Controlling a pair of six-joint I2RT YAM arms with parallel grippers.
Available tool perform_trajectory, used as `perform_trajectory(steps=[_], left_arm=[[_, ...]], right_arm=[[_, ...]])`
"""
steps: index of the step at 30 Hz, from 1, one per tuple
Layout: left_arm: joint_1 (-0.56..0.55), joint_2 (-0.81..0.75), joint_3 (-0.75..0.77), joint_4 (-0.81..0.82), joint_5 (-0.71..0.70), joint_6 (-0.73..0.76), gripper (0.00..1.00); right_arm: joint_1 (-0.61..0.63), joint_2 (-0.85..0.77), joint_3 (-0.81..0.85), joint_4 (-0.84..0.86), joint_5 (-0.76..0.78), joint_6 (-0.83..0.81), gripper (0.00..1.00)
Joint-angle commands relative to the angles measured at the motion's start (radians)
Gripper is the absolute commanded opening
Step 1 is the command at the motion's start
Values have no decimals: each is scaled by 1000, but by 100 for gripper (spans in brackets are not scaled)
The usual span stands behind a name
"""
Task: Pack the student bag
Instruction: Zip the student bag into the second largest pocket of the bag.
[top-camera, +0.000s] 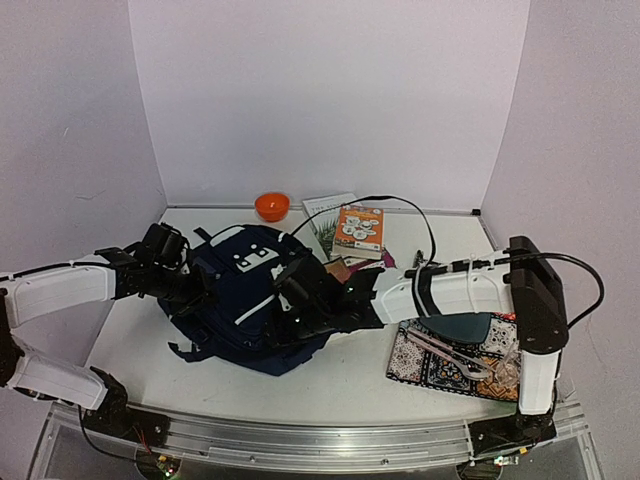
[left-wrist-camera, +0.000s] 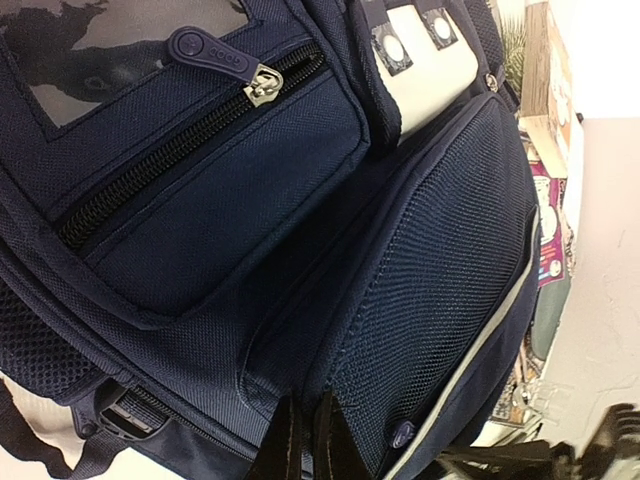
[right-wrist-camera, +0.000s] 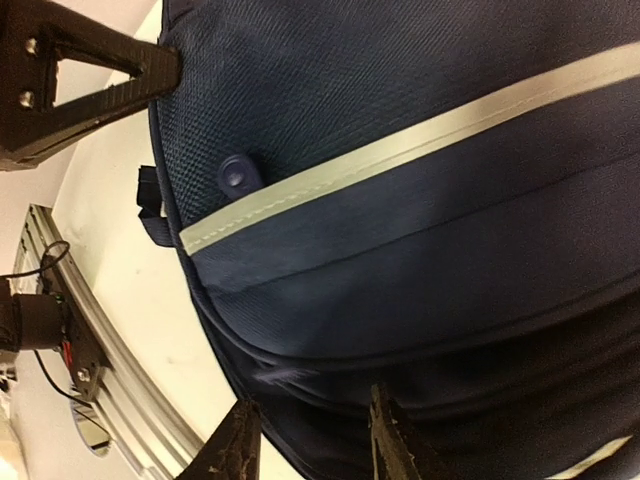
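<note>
The student bag (top-camera: 245, 300), a navy backpack with pale trim lines, lies flat on the left part of the table. My left gripper (top-camera: 197, 287) is at its left side. In the left wrist view its fingertips (left-wrist-camera: 305, 445) are nearly together, pinching a fold of the bag (left-wrist-camera: 330, 250) at a seam by the mesh side pocket. The front zip pocket (left-wrist-camera: 200, 130) is closed. My right gripper (top-camera: 297, 312) is over the bag's near right part. In the right wrist view it (right-wrist-camera: 310, 440) is open, its jaws straddling the bag's lower edge (right-wrist-camera: 400, 260) without holding anything.
An orange bowl (top-camera: 271, 206) stands at the back. An orange book (top-camera: 358, 230) and a pale booklet (top-camera: 328, 212) lie behind the bag. A patterned tray (top-camera: 430, 368) at the right holds a teal case (top-camera: 462, 326) and clear utensils. A metal rail (top-camera: 300, 440) runs along the front edge.
</note>
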Motion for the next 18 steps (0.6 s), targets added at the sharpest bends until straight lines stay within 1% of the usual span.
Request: perform_trajectory(steps=[1, 4, 7, 13, 14, 18], left_arm=[[2, -11, 47, 102, 39, -39, 0], [2, -8, 48, 104, 47, -41, 0], [2, -2, 52, 105, 53, -40, 0], [2, 11, 61, 110, 61, -38, 0], [2, 12, 63, 111, 62, -38, 0], [2, 17, 71, 114, 65, -34, 0]], right_arm=[[18, 38, 65, 4, -1, 111, 43], [27, 66, 97, -20, 5, 127, 47], [29, 92, 121, -46, 29, 139, 48], [36, 143, 160, -99, 43, 155, 46], [36, 146, 163, -130, 48, 156, 46], [39, 149, 148, -171, 70, 148, 43]])
